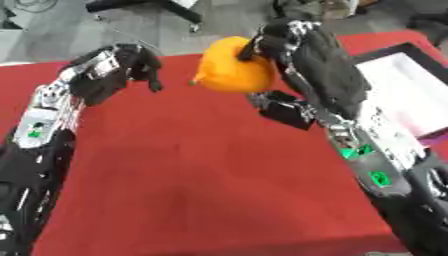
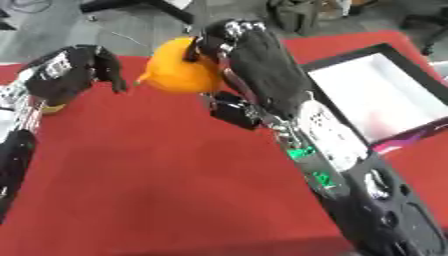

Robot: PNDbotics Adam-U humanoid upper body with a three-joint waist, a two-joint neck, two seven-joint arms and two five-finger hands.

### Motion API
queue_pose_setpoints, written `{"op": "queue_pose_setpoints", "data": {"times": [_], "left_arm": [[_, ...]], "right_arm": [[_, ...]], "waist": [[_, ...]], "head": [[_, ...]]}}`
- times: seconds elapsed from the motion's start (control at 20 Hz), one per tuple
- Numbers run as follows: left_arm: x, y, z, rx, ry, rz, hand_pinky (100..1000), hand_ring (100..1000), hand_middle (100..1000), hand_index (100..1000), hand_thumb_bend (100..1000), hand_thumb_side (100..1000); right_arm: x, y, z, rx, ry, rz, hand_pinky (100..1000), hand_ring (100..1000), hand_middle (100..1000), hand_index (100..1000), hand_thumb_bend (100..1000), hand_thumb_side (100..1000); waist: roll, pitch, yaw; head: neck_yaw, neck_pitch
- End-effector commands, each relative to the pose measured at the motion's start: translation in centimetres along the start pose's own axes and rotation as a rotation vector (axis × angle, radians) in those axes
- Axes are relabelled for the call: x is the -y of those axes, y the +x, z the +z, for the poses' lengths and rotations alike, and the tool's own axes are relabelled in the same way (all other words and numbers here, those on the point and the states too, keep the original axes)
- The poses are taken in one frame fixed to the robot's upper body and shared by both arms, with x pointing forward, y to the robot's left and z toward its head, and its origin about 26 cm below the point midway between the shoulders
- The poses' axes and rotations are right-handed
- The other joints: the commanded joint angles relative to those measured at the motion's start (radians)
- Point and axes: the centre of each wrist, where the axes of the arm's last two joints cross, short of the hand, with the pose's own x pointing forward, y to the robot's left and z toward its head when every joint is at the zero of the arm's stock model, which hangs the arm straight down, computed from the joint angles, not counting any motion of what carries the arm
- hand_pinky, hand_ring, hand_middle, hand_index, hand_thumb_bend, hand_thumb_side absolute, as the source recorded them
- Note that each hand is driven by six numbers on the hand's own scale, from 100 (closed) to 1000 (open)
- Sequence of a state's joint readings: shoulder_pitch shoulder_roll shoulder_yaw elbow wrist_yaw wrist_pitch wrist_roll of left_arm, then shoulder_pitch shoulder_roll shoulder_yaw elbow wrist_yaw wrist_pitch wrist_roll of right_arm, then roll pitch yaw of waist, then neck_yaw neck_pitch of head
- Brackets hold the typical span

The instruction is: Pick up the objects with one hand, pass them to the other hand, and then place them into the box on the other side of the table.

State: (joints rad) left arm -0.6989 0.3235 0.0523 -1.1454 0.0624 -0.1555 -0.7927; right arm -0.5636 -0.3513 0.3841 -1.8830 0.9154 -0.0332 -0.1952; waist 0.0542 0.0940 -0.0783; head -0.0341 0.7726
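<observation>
The right hand (image 1: pixel 302 55) holds an orange fruit (image 1: pixel 232 65) above the red table (image 1: pixel 201 170). Its fingers (image 1: pixel 262 42) curl over the fruit's top and right side, so the fruit sits on the left of the palm, toward the other hand. A dark thumb (image 1: pixel 284 110) juts out just below the fruit, under its lower right edge. The fruit's left half is bare, with a small pointed tip at its lower left. It hangs clear of the cloth.

The left hand (image 1: pixel 122 67) is raised to the fruit's left, near it but not touching. Its fingers (image 1: pixel 153 75) are relaxed and droop downward, gripping nothing. A gap of red cloth shows between those fingertips and the fruit.

In the right eye view a small yellow thing (image 2: pixel 52 107) shows at the left forearm, mostly hidden; what it is cannot be made out.

The box (image 2: pixel 350 62) lies on the table's right side, black-rimmed with a white inside, partly covered by the right arm. The fruit is well left of it.
</observation>
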Motion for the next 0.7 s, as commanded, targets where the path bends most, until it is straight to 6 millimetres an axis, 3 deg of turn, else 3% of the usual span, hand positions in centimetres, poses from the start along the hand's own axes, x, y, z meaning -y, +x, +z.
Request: {"op": "queue_pose_setpoints", "data": {"times": [0.05, 0.3, 0.45, 0.5, 0.55, 0.6, 0.7], "left_arm": [[-3.1, -0.1, 2.7, -0.101, 0.123, -0.157, 660, 494, 493, 687, 315, 638], [-5.5, -1.4, 6.4, -0.235, 0.328, -0.380, 672, 520, 514, 710, 330, 557], [-6.8, -1.5, 8.1, -0.293, 0.440, -0.514, 686, 555, 542, 735, 361, 508], [-7.3, -1.4, 8.6, -0.316, 0.469, -0.578, 694, 573, 557, 745, 382, 492], [-7.6, -1.5, 8.9, -0.339, 0.490, -0.631, 695, 579, 562, 748, 385, 490], [-7.8, -1.6, 9.1, -0.360, 0.504, -0.677, 703, 599, 582, 761, 411, 477], [-8.3, -1.6, 9.3, -0.408, 0.501, -0.788, 721, 636, 623, 794, 469, 470]], "right_arm": [[1.1, -4.2, 1.4, -0.241, -0.064, 0.027, 212, 199, 275, 337, 100, 100], [0.0, -12.7, 6.9, -0.720, -0.119, 0.115, 198, 192, 287, 480, 100, 100], [-0.2, -16.6, 10.1, -0.891, -0.051, 0.196, 283, 256, 392, 718, 100, 100], [-0.1, -17.8, 10.9, -0.934, -0.011, 0.224, 357, 320, 473, 821, 100, 100], [0.0, -18.6, 11.6, -0.965, 0.035, 0.246, 392, 355, 508, 857, 100, 152], [0.2, -19.3, 12.1, -0.988, 0.089, 0.263, 479, 454, 602, 929, 100, 324], [0.5, -20.7, 12.9, -1.023, 0.231, 0.307, 576, 560, 691, 976, 148, 552]], "waist": [[-0.001, -0.015, -0.003], [0.000, -0.014, -0.007], [0.001, -0.015, -0.010], [0.002, -0.015, -0.011], [0.002, -0.015, -0.012], [0.001, -0.015, -0.014], [0.000, -0.015, -0.017]], "head": [[-0.031, -0.003], [-0.078, -0.003], [-0.089, -0.003], [-0.089, -0.003], [-0.088, -0.003], [-0.086, -0.003], [-0.082, -0.003]]}}
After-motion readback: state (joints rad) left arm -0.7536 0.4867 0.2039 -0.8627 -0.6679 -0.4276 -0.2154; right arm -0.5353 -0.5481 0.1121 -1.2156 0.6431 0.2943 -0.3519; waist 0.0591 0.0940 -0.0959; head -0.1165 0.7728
